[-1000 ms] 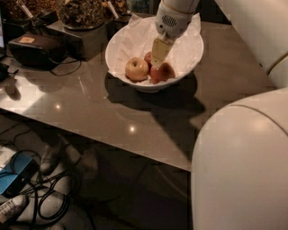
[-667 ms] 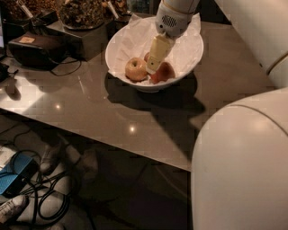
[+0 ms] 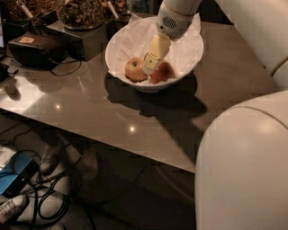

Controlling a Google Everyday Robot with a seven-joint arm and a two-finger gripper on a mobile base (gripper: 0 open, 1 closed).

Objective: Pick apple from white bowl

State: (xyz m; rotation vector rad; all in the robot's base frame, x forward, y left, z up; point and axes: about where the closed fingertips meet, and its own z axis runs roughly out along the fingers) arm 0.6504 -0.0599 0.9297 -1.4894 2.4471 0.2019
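The white bowl (image 3: 121, 49), lined with crumpled white paper, stands on the grey table at the back. Three apples lie in it: a yellowish one (image 3: 134, 69) on the left, a redder one (image 3: 163, 72) on the right and a third mostly hidden behind the gripper. My gripper (image 3: 150, 67) reaches down from above into the bowl, its pale yellow finger tips between the yellowish and the red apple and touching or almost touching them. Part of the red apple is hidden behind the finger.
Dark bowls of brown snacks (image 3: 81, 11) stand on a dark stand at the back left, with a black box (image 3: 31, 47) beside them. The table's front edge runs diagonally; cables and a blue device (image 3: 15, 177) lie on the floor. My white arm body fills the right.
The gripper has shifted slightly left and lower in the bowl, from over the red apple toward the gap between the yellowish and the red apple. The apples have not moved.
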